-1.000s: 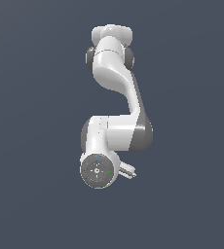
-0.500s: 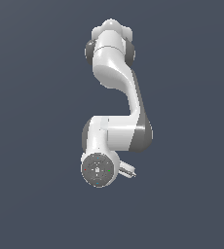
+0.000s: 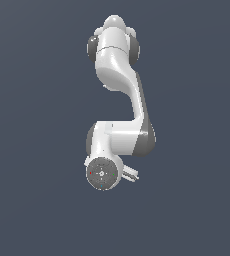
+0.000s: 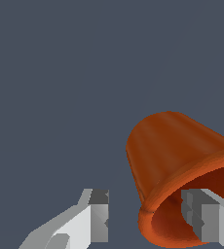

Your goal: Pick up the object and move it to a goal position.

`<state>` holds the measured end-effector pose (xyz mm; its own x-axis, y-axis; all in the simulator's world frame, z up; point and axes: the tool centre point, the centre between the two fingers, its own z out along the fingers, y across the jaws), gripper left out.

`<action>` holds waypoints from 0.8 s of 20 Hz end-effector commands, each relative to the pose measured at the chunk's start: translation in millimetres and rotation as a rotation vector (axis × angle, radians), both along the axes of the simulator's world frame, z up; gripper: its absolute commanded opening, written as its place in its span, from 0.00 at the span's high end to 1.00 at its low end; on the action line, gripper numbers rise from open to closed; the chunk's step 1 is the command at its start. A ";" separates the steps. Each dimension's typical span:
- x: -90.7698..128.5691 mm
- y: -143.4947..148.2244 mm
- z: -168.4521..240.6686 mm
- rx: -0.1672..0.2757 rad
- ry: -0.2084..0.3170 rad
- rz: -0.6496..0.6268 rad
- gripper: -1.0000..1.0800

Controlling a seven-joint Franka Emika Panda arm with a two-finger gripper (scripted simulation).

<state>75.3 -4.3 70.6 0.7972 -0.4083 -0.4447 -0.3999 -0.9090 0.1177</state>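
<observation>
The object (image 4: 175,151), a small orange-red cup with a darker red inside, lies tipped on its side in the wrist view. My gripper (image 4: 145,200) is open and straddles the cup's rim. One finger (image 4: 204,219) sits inside the cup's mouth and the other finger (image 4: 97,214) stands outside, apart from the wall. In the exterior view the white arm (image 3: 119,75) folds down over the spot and hides the cup. Only a bit of the gripper (image 3: 130,173) pokes out beside the round wrist flange (image 3: 102,173).
A plain dark grey-blue surface (image 4: 60,87) fills both views, and nothing else stands on it.
The arm has shifted only very slightly over the last second. The wrist flange sits almost where it was.
</observation>
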 end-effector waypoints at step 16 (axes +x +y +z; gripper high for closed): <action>-1.9 0.7 -5.6 0.000 0.000 0.000 1.00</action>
<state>73.3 -2.9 65.1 0.7975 -0.4075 -0.4450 -0.3993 -0.9093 0.1170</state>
